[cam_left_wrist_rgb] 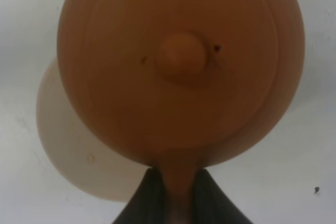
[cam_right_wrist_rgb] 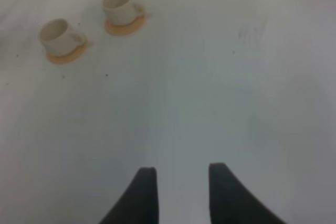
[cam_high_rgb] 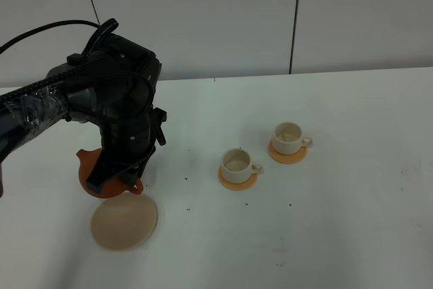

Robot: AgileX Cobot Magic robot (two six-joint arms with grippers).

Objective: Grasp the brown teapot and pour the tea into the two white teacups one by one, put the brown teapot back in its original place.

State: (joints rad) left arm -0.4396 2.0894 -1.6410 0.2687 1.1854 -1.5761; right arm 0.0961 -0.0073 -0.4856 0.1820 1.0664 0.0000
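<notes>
Landmark: the beige coaster (cam_high_rgb: 124, 222) is lying flat on the white desk (cam_high_rgb: 352, 235)
Brown teapot: the brown teapot (cam_left_wrist_rgb: 181, 77) is hanging from the left arm just behind the beige coaster, overlapping its edge in the left wrist view; I cannot tell whether its base is touching the desk
Left claw: the left claw (cam_left_wrist_rgb: 178, 184) is gripping the teapot's loop handle, one dark finger pressing on either side
Right claw: the right claw (cam_right_wrist_rgb: 181, 182) is hovering with its jaws apart and nothing between them, well to the right of the beige coaster
White teacups: the white teacups (cam_high_rgb: 237, 162) are sitting on orange coasters (cam_high_rgb: 238, 182) well to the right of the beige coaster, the second (cam_high_rgb: 289, 138) farther still; whether tea is in them is too dim to tell
Deciding relation: the pot's long axis is running straight out from the left claw, handle nearest it; the left arm is the nearer one, with the beige coaster just beside the pot and the cups well apart
</notes>
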